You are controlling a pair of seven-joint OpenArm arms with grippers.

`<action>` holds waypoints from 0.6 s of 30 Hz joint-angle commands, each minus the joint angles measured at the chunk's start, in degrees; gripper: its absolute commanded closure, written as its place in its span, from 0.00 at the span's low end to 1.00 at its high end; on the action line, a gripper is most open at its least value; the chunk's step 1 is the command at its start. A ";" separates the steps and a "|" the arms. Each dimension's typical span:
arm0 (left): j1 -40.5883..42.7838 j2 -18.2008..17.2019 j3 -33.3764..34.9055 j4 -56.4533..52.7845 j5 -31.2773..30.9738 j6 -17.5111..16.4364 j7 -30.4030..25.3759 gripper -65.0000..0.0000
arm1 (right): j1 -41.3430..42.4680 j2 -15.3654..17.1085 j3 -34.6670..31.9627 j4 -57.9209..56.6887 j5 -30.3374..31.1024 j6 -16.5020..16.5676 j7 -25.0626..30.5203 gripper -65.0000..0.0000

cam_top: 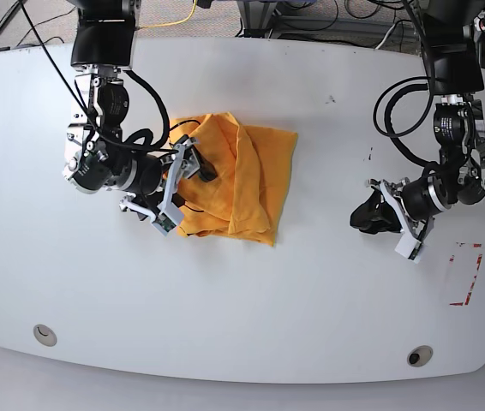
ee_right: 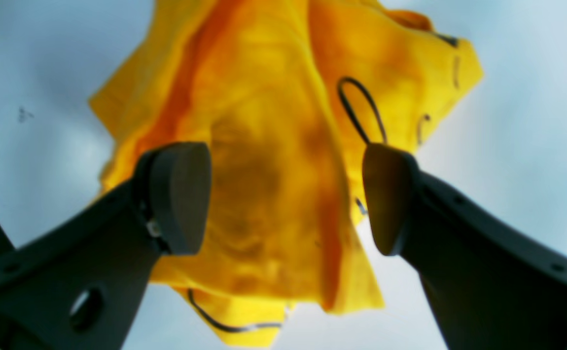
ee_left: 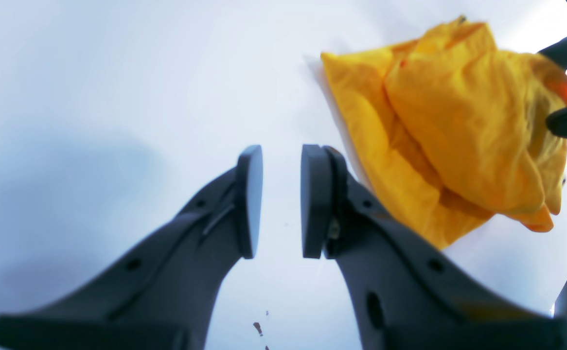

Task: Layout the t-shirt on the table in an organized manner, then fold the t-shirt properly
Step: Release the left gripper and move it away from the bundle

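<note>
Fabric lies bunched in the upper middle of the table [cam_top: 251, 334]: the orange-yellow t-shirt [cam_top: 241, 178] sits crumpled and doubled over itself, its long axis running roughly from the far edge toward the near edge in the base view, nowhere near spread out.

The right gripper [ee_right: 286, 197] is poised right over the shirt's side (the side on the left of the base view), its jaws spread wide with the cloth showing between them; nothing is pinched, and whether the tips touch the fabric I cannot tell.

The left gripper [ee_left: 281, 201] hangs well apart from the shirt over bare tabletop, its pads parted by a narrow gap and holding nothing; the shirt lies off to its side.

The right arm is therefore much the nearer, and it is probably the one to take hold first, with the left having to cross toward the garment before any spreading begins.
</note>
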 commanded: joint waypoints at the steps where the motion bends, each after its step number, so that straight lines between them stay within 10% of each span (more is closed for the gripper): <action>1: -0.82 -0.76 -0.37 1.16 -1.40 -0.28 -1.40 0.81 | 1.17 0.32 -0.47 0.89 1.01 0.10 1.23 0.31; 9: -0.64 -0.76 -0.37 0.90 -1.31 -0.28 -1.40 0.81 | 1.34 -1.88 -3.10 1.33 1.01 0.10 1.23 0.93; 18: -0.64 -0.76 -0.37 0.90 -1.23 -0.28 -1.40 0.81 | 1.34 -4.60 -3.37 3.97 1.01 0.10 0.97 0.98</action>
